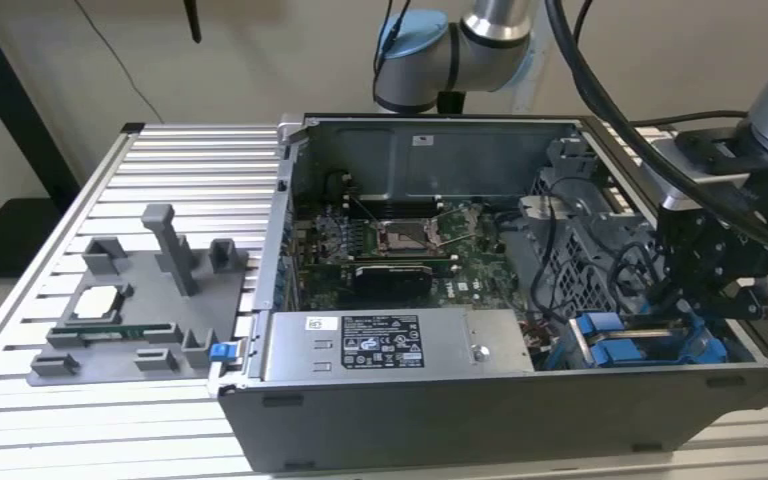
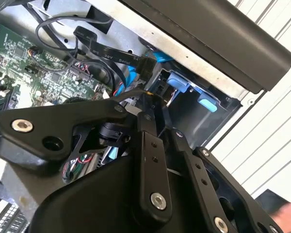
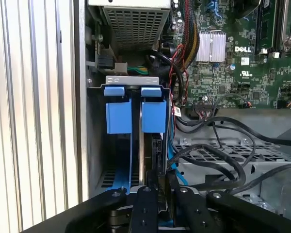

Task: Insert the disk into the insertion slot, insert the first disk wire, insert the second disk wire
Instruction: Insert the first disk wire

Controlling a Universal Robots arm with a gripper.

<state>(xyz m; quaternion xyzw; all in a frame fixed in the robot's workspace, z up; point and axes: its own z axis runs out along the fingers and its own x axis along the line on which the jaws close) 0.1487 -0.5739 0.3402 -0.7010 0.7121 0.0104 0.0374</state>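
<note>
The gripper (image 2: 155, 104) has matt black links with shiny metal bolts. The insertion slot (image 3: 131, 80) is dull grey sheet metal with smooth bright blue plastic tabs (image 3: 119, 116). The table (image 1: 157, 150) is ribbed pale metal. The cables (image 3: 223, 160) look black, rubbery and slightly glossy.

On the ribbed aluminium table (image 1: 91, 420), a grey plastic fixture tray (image 1: 144, 330) lies at the exterior view's left, while the grey labelled power-supply box (image 1: 384, 345) sits just nearer than the green motherboard (image 1: 475, 266).
</note>
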